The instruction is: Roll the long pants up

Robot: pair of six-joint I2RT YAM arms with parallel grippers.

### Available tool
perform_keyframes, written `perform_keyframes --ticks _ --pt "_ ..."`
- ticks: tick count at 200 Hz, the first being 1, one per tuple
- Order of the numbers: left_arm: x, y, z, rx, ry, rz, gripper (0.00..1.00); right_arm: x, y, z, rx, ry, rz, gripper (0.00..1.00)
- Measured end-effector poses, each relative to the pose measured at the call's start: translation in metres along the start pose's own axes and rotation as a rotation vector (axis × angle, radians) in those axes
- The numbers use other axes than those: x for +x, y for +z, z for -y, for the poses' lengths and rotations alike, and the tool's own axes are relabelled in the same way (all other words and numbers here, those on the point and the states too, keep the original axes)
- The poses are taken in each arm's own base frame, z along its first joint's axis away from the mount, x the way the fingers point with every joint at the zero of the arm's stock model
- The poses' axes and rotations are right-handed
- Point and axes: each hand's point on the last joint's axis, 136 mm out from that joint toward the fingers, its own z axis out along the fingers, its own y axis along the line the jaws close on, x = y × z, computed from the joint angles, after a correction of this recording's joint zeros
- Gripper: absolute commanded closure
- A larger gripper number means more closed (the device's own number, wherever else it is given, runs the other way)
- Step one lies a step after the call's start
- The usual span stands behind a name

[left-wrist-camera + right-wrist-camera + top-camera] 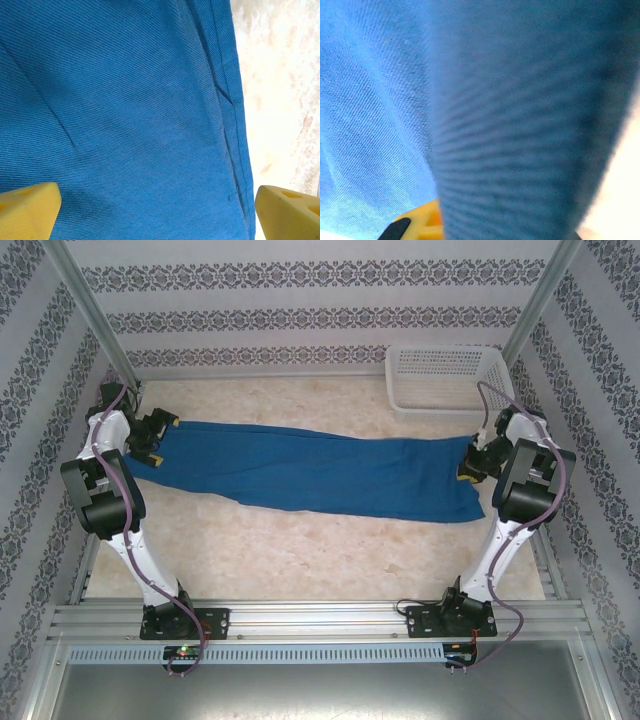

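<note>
Right hand [468, 470]: jaws closed down tight on a fold of the long pants [320, 475]. On the right wrist view a ridge of blue cloth stands up directly above my yellow finger [420, 226], so I read that as a pinch on fabric, not an empty close. Left hand [160, 440]: jaws fully spread, holding nothing; wrist view has both yellow fingertips [27, 210] hanging over flat cloth, with a stitched seam running just inside the right fingertip and bare worktop [280, 100] past it. The pants lie flat as one long strip from under my right hand straight across to under my left, so each hand is at one end. Handling, my read: soft, light, no stiffness; it'll drape and sag wherever it's not supported, and a roll will skew if one edge leads. The woven twill looks grippy enough, so slip is a minor worry. Best hold is the end hem or a seam, where layers are doubled, not single cloth mid-panel. Count: one pair of pants, legs stacked or side by side, can't separate them from here; one white basket [445, 380] beyond my right hand, near the pants but not touching; two hands.
</note>
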Motion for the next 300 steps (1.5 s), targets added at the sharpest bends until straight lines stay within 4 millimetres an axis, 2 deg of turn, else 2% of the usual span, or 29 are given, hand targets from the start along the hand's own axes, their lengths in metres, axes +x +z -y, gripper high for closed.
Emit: perform_keyframes --ticks 26,43,70,84,104,125,140,152,162,176,203,227,268,300 --pt "-0.002 0.000 -0.003 -0.014 0.004 0.012 0.11 -0.024 -0.050 0.000 0.111 0.000 0.097 1.00" --pt "-0.001 0.002 -0.006 -0.024 -0.002 0.010 0.22 -0.040 -0.087 0.001 0.187 0.003 0.176 1.00" --pt "0.003 0.004 -0.011 -0.037 -0.004 -0.002 0.22 -0.047 -0.142 0.021 0.313 0.085 0.261 1.00" --pt "0.003 0.002 -0.011 -0.037 -0.003 -0.003 0.14 -0.041 -0.164 0.042 0.378 0.154 0.280 1.00" --pt "0.005 -0.002 -0.010 -0.039 0.000 -0.004 0.08 -0.030 -0.187 0.070 0.449 0.249 0.294 1.00" --pt "0.006 -0.009 -0.008 -0.033 0.003 0.002 0.06 -0.018 -0.199 0.089 0.474 0.321 0.296 1.00" --pt "0.007 -0.012 -0.006 -0.029 0.005 0.006 0.06 -0.013 -0.204 0.091 0.464 0.348 0.306 1.00" --pt "0.007 -0.015 -0.005 -0.024 0.007 0.009 0.05 -0.010 -0.205 0.082 0.434 0.345 0.315 1.00" --pt "0.007 -0.017 -0.004 -0.023 0.008 0.010 0.05 -0.010 -0.205 0.067 0.406 0.326 0.324 1.00" --pt "0.008 -0.018 -0.004 -0.021 0.008 0.012 0.05 -0.012 -0.202 0.034 0.359 0.267 0.332 1.00" --pt "0.008 -0.024 -0.002 -0.016 0.011 0.017 0.05 -0.013 -0.183 -0.058 0.238 0.094 0.321 1.00" --pt "0.009 -0.031 0.003 -0.002 0.018 0.030 0.04 0.001 -0.160 -0.140 0.106 -0.033 0.278 1.00" --pt "0.012 -0.038 0.003 -0.004 0.017 0.026 0.04 0.027 -0.139 -0.251 -0.128 -0.134 0.228 1.00" --pt "0.014 -0.043 0.003 -0.003 0.017 0.027 0.02 0.030 -0.127 -0.336 -0.310 -0.199 0.220 1.00"
